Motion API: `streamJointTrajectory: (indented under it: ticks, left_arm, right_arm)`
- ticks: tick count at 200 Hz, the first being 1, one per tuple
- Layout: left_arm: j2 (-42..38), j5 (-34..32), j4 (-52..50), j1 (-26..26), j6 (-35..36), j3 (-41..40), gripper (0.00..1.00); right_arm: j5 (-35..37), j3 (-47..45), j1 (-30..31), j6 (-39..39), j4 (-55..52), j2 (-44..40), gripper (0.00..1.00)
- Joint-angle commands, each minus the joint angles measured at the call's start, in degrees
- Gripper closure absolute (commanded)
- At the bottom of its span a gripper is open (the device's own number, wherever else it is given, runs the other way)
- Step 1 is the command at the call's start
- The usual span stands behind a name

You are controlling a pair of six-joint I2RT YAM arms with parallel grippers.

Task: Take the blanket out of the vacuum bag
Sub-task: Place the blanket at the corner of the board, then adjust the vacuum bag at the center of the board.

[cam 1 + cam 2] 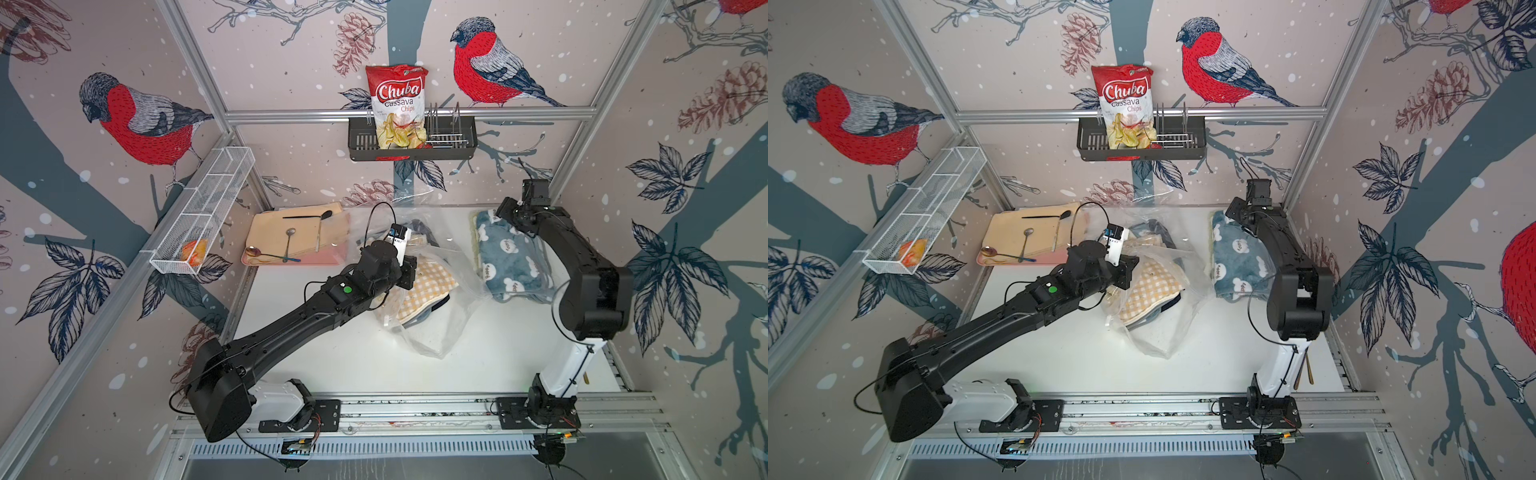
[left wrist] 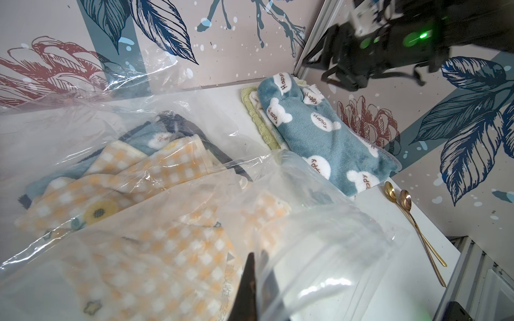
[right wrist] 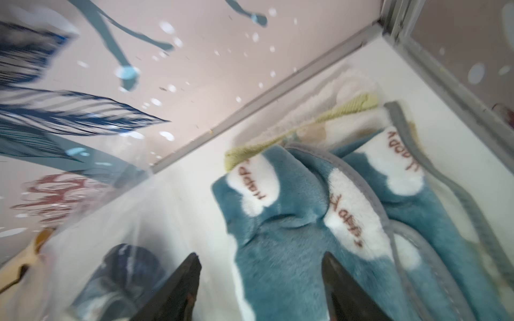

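The right wrist view is blurred, and in both top views the left jaws hide under their wrist. The vacuum bag — clear, crinkled, slack — lies mid-frame on the table, with a yellow-checked blanket inside it. A blue bear-print blanket lies outside, to its right. The left jaws are pinched together on the bag's plastic. The right jaws stand apart over the blue blanket. A black rack holds a chips bag.
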Motion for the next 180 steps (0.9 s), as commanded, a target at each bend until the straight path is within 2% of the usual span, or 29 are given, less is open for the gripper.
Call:
streamJointTrajectory:
  ticks: [1, 19, 36, 49, 65, 86, 96, 107, 126, 141, 162, 180]
  left_arm:
    - [0.1, 1.5, 1.5, 0.1, 2.5, 0.6, 1.0]
    - [0.6, 0.7, -0.1, -1.4, 4.8, 1.5, 1.0]
    - [1.1, -3.3, -4.2, -4.5, 8.1, 3.8, 1.0]
    - [1.0, -4.9, -7.2, -6.8, 10.3, 5.0, 1.0]
    - [-0.1, -3.8, -8.8, -7.4, 10.3, 4.3, 1.0]
    - [-2.2, -2.6, -9.1, -7.4, 10.5, 1.1, 0.98]
    - [-2.9, -1.6, -9.6, -7.4, 11.0, -0.1, 0.94]
    - [-3.2, -0.1, -10.9, -7.4, 11.6, -0.7, 0.87]
    - [-3.1, 1.7, -12.8, -7.4, 11.9, -1.6, 0.76]
    - [-3.1, 2.7, -13.1, -7.4, 11.8, -2.6, 0.69]
    - [-3.3, 2.7, -13.4, -7.4, 11.8, -3.6, 0.63]
    - [-3.5, 2.5, -14.1, -7.4, 12.4, -3.6, 0.63]
  right_arm:
    - [-4.4, -6.7, 2.7, 1.9, -1.0, -7.5, 0.31]
    - [-6.1, -17.2, 7.5, 3.9, 1.9, -17.4, 0.31]
    - [-5.1, -26.7, 13.2, 6.2, 3.1, -28.3, 0.34]
    - [-5.4, -33.6, 17.1, 8.5, 4.2, -37.7, 0.4]
    - [-4.2, -40.6, 22.4, 12.2, 5.2, -48.5, 0.49]
    - [-2.6, -46.2, 30.6, 16.2, 5.9, -58.4, 0.67]
    - [-3.4, -47.6, 35.4, 16.6, 6.4, -60.5, 0.7]
    - [-0.6, -48.0, 41.1, 16.9, 5.3, -61.6, 0.73]
    - [4.3, -48.4, 51.6, 15.7, 4.4, -62.1, 0.73]
    - [3.9, -49.6, 57.9, 14.8, 6.2, -61.9, 0.73]
    - [4.0, -52.4, 63.0, 15.0, 7.8, -58.8, 0.73]
    - [3.6, -55.1, 64.2, 14.9, 8.3, -54.3, 0.73]
